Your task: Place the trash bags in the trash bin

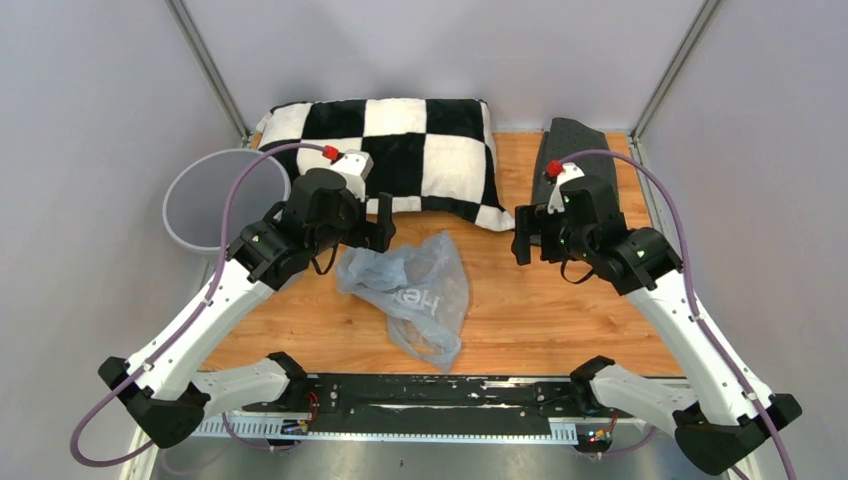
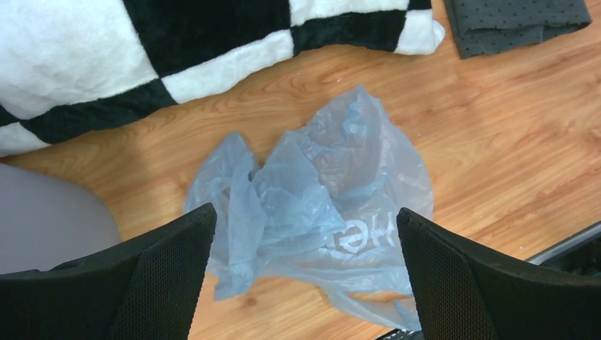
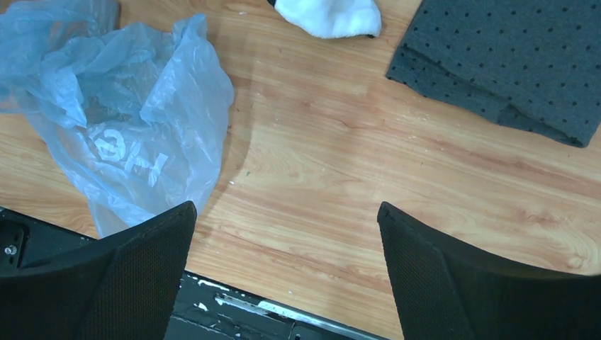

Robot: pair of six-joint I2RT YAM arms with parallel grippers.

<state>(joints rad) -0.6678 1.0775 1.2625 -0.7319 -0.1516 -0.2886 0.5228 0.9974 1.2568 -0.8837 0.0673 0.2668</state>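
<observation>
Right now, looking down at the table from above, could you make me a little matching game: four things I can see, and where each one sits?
Things:
1 trash bag
2 trash bin
3 checkered pillow
4 grey mat

Places:
A back right corner
B crumpled, mid-table
C far left
D along the back edge

Pairs: 1-B, 2-C, 3-D, 4-A
</observation>
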